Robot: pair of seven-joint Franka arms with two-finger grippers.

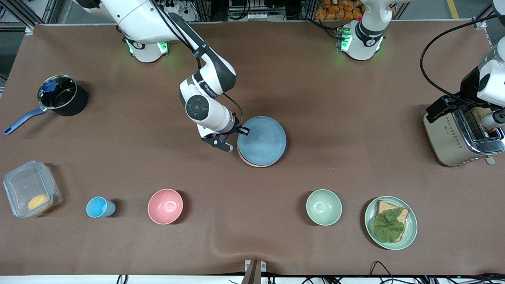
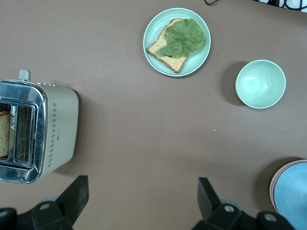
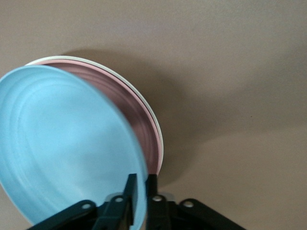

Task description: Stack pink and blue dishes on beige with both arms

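Note:
The light blue plate is tilted over the pink plate near the middle of the table. My right gripper is shut on the blue plate's rim at the edge toward the right arm's end. Under it lies the pink plate, which rests on the beige plate; only a thin pale rim of the beige one shows. My left gripper waits open and empty high over bare table by the toaster. The left wrist view catches the edge of the stack, with the blue plate on top.
A toaster with bread stands at the left arm's end. Nearer the front camera sit a green plate with bread and lettuce, a green bowl, a pink bowl, a blue cup and a clear container. A pot stands at the right arm's end.

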